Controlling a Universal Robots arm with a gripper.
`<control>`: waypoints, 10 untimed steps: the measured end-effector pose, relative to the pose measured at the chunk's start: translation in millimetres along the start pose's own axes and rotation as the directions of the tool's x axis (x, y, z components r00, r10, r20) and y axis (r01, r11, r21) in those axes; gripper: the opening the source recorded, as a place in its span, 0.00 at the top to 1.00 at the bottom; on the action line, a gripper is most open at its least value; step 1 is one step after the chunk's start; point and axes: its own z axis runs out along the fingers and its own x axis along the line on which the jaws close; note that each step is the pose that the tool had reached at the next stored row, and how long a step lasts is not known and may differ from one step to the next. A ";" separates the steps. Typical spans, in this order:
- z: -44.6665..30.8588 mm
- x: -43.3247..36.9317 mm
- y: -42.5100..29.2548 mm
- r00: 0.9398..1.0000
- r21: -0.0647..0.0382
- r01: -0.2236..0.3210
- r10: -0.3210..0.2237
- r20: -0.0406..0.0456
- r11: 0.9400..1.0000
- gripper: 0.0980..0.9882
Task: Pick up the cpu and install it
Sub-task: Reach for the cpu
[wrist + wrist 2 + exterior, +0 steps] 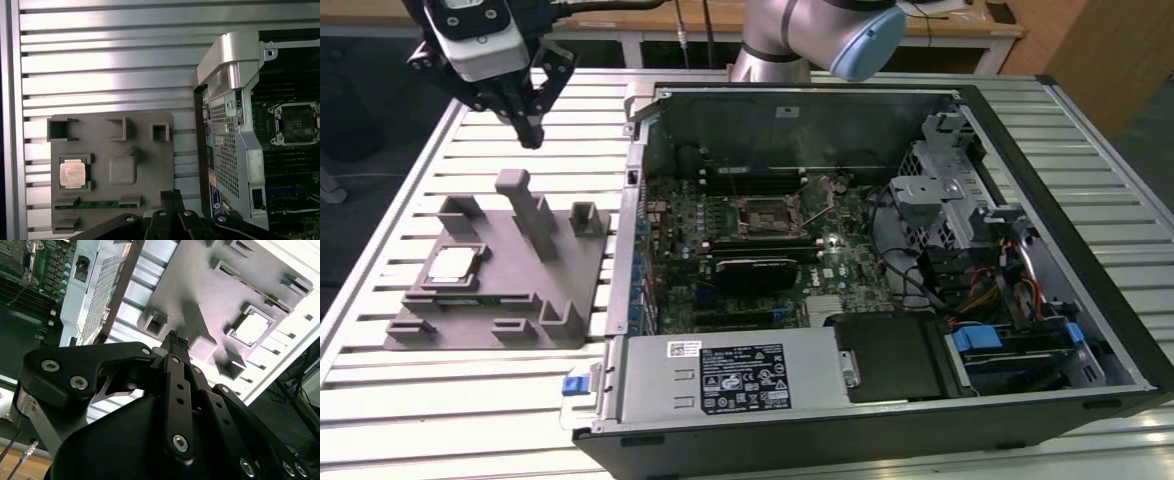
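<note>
A slatted aluminium table [467,410] spans most of the exterior view, with dark floor [354,110] past its left edge and wooden furniture [1067,40] at the upper right. An open computer case [787,110] lies across the centre and right of the table. Just beside it, at lower left, sits a grey fixture [520,300]. The gripper [528,135] hangs at upper left, its fingers pressed together on nothing. The motherboard socket [761,213] sits mid-frame. The cpu [451,265] lies in a fixture recess, well apart from the gripper.

Exterior view angled down from above, both wrist views looking past gripper [171,193] onto fixture [145,160] and case [235,150]
</note>
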 end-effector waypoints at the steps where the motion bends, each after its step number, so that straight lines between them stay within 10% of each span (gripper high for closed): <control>1: 0.5 0.9 -0.1 1.000 0.000 0.000 0.000 0.000 1.000 0.99; 10: 5.0 10.3 -1.0 1.000 0.000 -0.001 0.001 0.000 1.000 0.99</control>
